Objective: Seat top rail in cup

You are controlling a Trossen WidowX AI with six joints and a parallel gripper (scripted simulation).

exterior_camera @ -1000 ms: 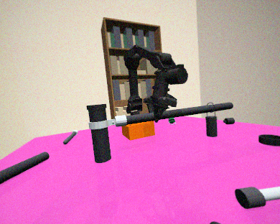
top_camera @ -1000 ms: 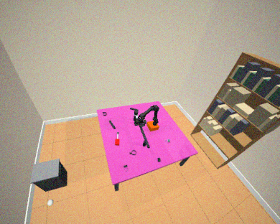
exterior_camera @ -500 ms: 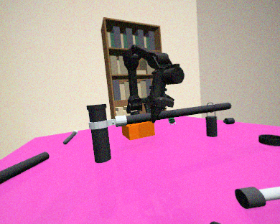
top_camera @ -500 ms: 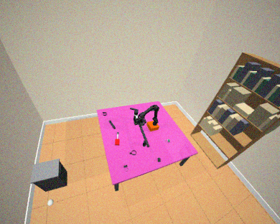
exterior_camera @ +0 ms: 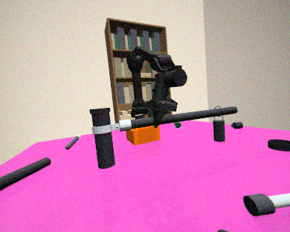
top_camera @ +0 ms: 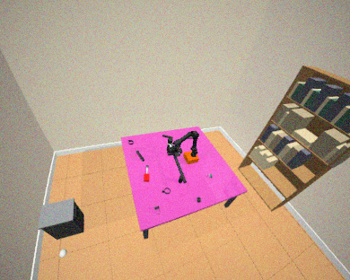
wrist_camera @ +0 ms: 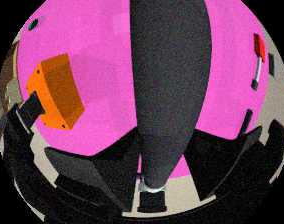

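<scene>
The dark rail [top_camera: 179,167] [exterior_camera: 198,114] [wrist_camera: 170,65] slopes gently down toward the big post [exterior_camera: 105,150]. It passes through the wire loop [exterior_camera: 218,108] above the small post [exterior_camera: 218,131]. The pale rail-end cup [exterior_camera: 125,125] [wrist_camera: 153,189] hangs on the silver brace band [exterior_camera: 99,129], high on the post below its dark cap [exterior_camera: 100,111]. The rail's cut end meets the cup's mouth; how deep it sits inside cannot be told. My gripper [exterior_camera: 156,120] [wrist_camera: 158,129] is shut on the rail, a short way from the cup.
An orange block [top_camera: 191,158] [exterior_camera: 144,135] [wrist_camera: 58,92] stands behind the rail, by the arm's base. A loose dark bar [top_camera: 140,155] [exterior_camera: 21,174] and a red-ended tool [top_camera: 146,178] [wrist_camera: 259,47] lie on the pink table [top_camera: 213,193] [exterior_camera: 158,193].
</scene>
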